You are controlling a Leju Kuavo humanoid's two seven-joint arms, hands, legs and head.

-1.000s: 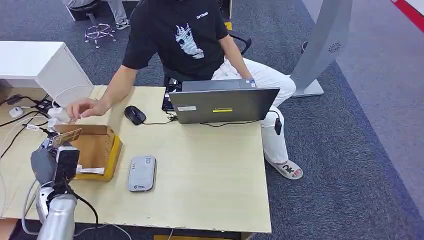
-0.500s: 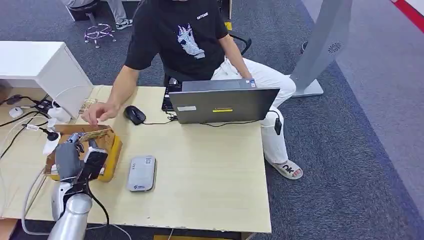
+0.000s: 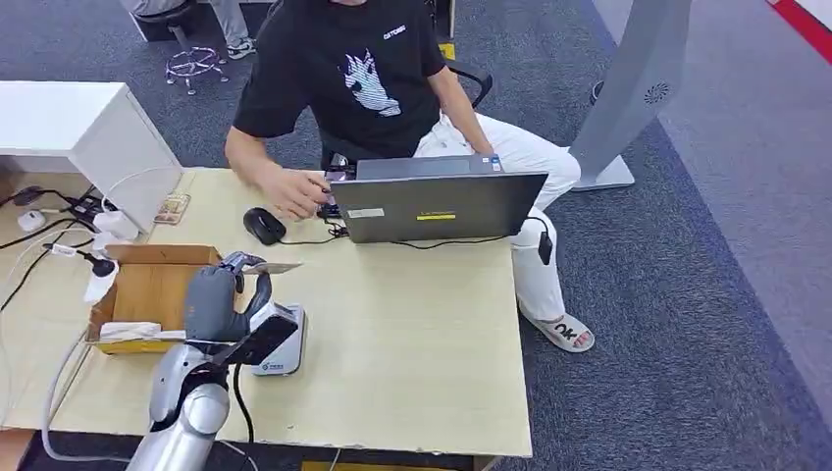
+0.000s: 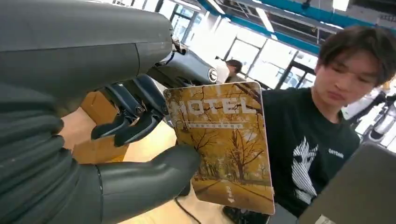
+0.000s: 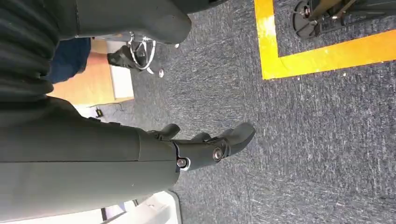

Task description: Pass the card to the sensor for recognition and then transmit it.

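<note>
My left hand (image 3: 228, 294) pinches a yellow card (image 3: 267, 267) by its edge and holds it roughly upright well above the table. Close up in the left wrist view, the card (image 4: 224, 144) reads "MOTEL" over autumn trees, with my thumb (image 4: 149, 175) on its face and the dark fingers (image 4: 133, 116) behind it. The grey card sensor (image 3: 283, 363) lies flat on the table under my wrist, partly hidden by it. My right hand (image 5: 205, 147) hangs over grey carpet with its fingers stretched out and nothing in them.
An open cardboard box (image 3: 147, 285) sits left of the sensor. A person sits across the table behind a laptop (image 3: 437, 206), one hand (image 3: 294, 201) near a black mouse (image 3: 263, 226). Cables and a power strip (image 3: 88, 211) lie at the far left.
My left hand has carried the card rightward from over the cardboard box to above the sensor. The person's hand has drawn back from the box to beside the laptop.
</note>
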